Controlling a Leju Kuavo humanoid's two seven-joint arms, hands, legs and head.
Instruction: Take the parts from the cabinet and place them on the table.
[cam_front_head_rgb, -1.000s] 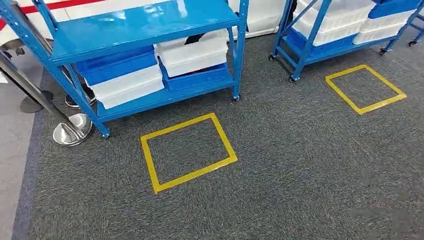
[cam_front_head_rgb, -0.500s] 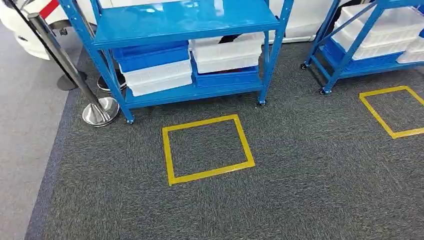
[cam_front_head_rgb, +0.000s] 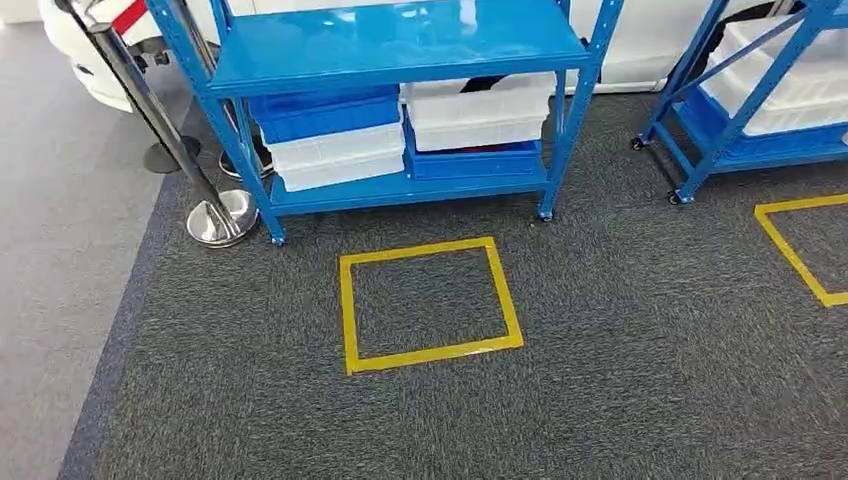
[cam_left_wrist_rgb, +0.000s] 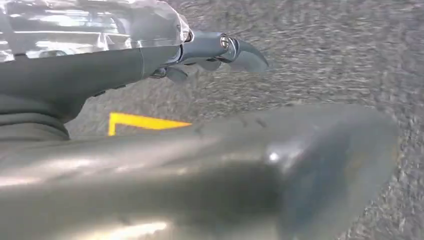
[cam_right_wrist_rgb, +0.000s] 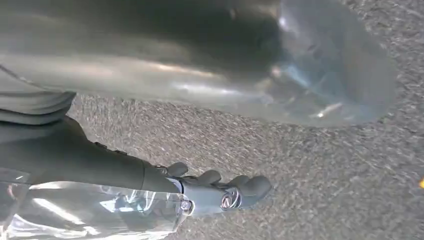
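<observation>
Both arms hang at the robot's sides over dark grey carpet (cam_front_head_rgb: 620, 360). In the left wrist view the left hand (cam_left_wrist_rgb: 210, 52) points down at the carpet with its fingers (cam_left_wrist_rgb: 245, 55) open and nothing in them, and a corner of yellow tape shows on the floor just past it. In the right wrist view the right hand (cam_right_wrist_rgb: 220, 192) hangs the same way, fingers (cam_right_wrist_rgb: 252, 187) open and holding nothing, above bare carpet. Well ahead of both hands, beyond a yellow tape square (cam_front_head_rgb: 430, 303) on the floor, stands a blue wheeled shelf cabinet (cam_front_head_rgb: 400, 45). Its lower shelf carries stacked bins: a blue bin (cam_front_head_rgb: 322, 112) on white bins (cam_front_head_rgb: 340, 158) toward the left hand's side, and a white bin (cam_front_head_rgb: 478, 110) on a blue bin (cam_front_head_rgb: 472, 160) toward the right hand's side; whether they hold parts cannot be told. A second blue cabinet (cam_front_head_rgb: 745, 95) with white bins stands farther off on the right hand's side, behind another tape square (cam_front_head_rgb: 805, 250). A chrome barrier post (cam_front_head_rgb: 215, 215) stands outside the left hand's side of the first cabinet.
</observation>
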